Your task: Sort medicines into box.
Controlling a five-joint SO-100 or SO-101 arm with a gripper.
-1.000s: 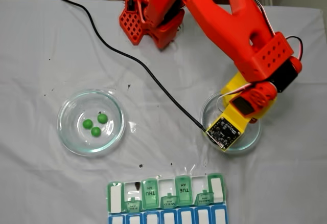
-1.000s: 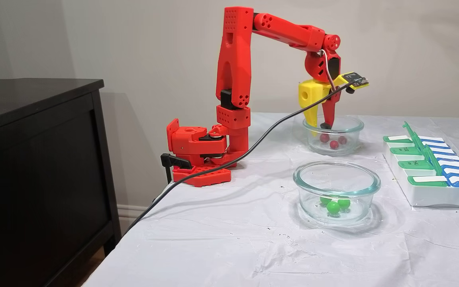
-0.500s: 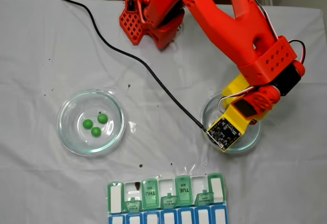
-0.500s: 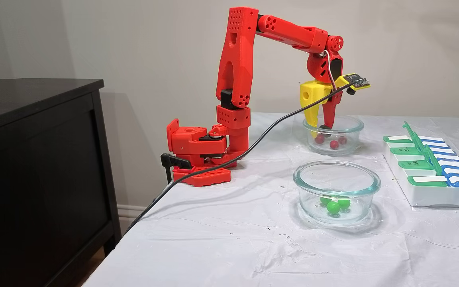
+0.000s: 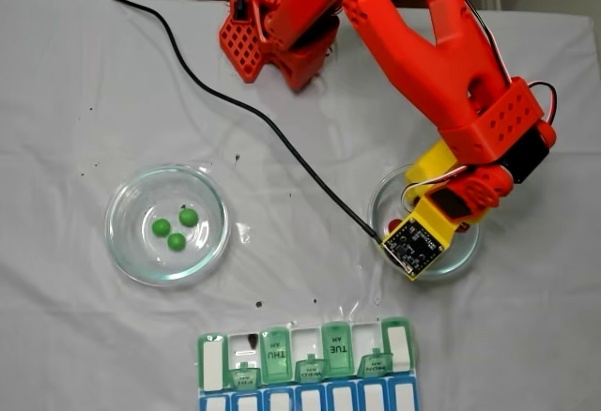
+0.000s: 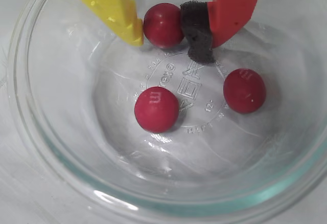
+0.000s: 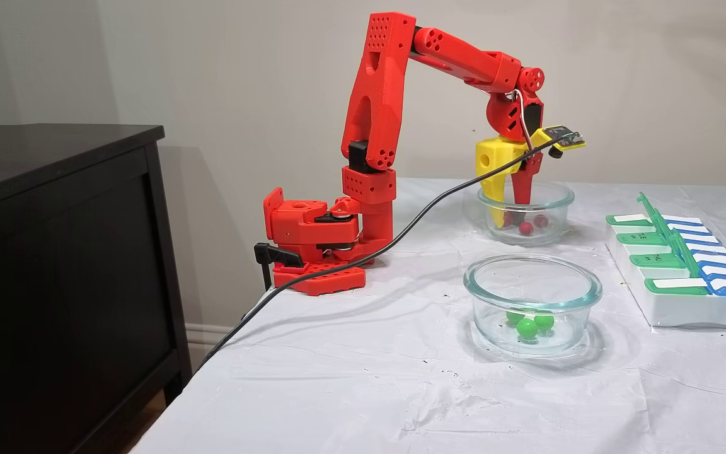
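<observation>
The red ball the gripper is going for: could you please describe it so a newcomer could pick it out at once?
Find the glass dish under the red arm, not the one with green balls. Three red balls lie on its floor. The wanted red ball sits between the yellow finger and the padded red finger of the gripper, touching both; the other two lie free.

Red printed arm (image 7: 379, 94) — one yellow finger (image 6: 110, 6), one red w/ dark pad — black cable (image 5: 235, 106).

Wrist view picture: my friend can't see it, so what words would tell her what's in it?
A yellow finger and a red, black-padded finger pinch one red ball inside a clear glass bowl. Two more red balls lie loose on the bowl's bottom.
</observation>
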